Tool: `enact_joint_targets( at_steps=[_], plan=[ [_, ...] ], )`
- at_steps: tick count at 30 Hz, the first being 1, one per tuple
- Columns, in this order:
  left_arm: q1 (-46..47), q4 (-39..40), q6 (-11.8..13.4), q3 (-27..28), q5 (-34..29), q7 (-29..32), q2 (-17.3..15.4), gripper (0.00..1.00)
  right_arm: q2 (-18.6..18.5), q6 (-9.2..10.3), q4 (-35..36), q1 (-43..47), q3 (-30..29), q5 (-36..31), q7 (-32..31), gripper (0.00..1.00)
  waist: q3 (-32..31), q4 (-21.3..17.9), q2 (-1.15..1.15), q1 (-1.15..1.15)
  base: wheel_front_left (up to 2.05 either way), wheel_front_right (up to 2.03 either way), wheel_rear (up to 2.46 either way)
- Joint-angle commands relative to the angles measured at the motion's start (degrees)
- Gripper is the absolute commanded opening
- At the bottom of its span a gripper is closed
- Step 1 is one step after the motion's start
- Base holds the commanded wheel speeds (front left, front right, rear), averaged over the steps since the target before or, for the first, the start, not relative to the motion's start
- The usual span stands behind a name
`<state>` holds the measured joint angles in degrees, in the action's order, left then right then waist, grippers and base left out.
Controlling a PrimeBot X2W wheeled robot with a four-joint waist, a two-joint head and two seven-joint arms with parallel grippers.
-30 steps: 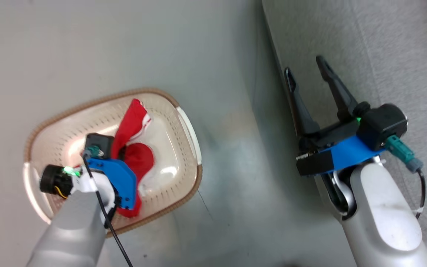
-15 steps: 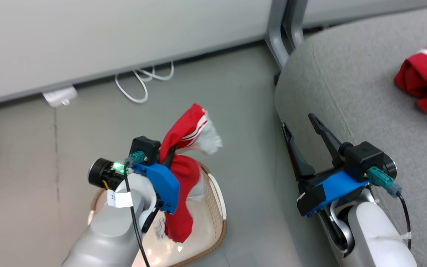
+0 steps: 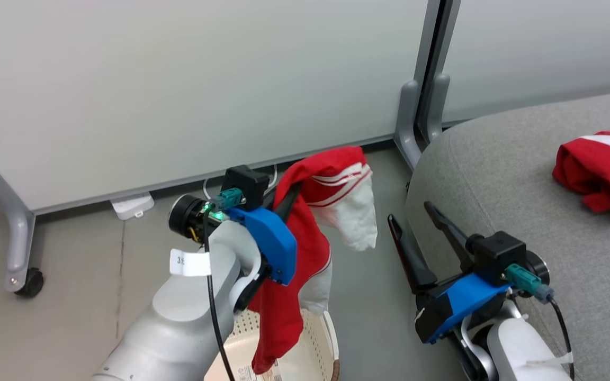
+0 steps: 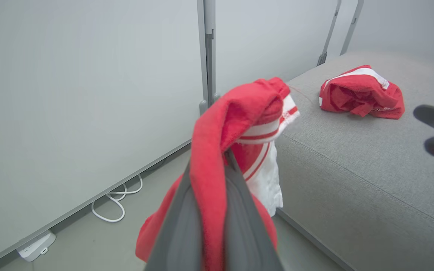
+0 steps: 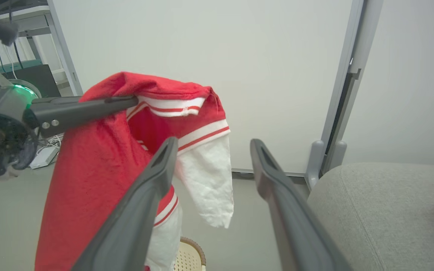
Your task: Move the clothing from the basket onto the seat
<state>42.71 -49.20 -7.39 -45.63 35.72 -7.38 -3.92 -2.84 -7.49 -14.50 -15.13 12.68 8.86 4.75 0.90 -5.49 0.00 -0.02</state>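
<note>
My left claw (image 3: 293,194) is clenched on a red-and-white garment (image 3: 305,248), lifted in the air above the basket (image 3: 318,338) on the floor (image 3: 72,275). The cloth's lower end hangs over the basket, and I cannot tell whether it touches. My right claw (image 3: 411,211) stands released, fingers spread and holding nothing, just beside the grey seat (image 3: 495,174). A second garment (image 3: 601,169) lies crumpled on the seat, well apart from both claws.

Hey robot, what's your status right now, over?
Left pincer shut on red garment, hanging over basket. Right pincer open, empty, between it and seat. Other garment on seat. Over.
</note>
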Motion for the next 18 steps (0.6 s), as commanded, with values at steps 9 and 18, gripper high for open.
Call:
enact_joint_targets(
  at_steps=[9,18],
  plan=[
    [2.55,4.43,-0.12,-1.65,5.02,2.08,-0.08,0.0,-0.08,-0.01,0.38,1.77,0.63,0.19,-0.93,1.0,-2.13,-0.56,0.0,0.02,0.0,0.0,0.0],
    [1.77,4.39,-0.12,-2.19,6.35,1.86,-0.22,0.0,-0.08,-0.01,1.0,2.35,1.41,0.65,-1.4,1.0,-2.37,-1.19,0.0,0.02,0.0,0.0,0.0]
  ],
)
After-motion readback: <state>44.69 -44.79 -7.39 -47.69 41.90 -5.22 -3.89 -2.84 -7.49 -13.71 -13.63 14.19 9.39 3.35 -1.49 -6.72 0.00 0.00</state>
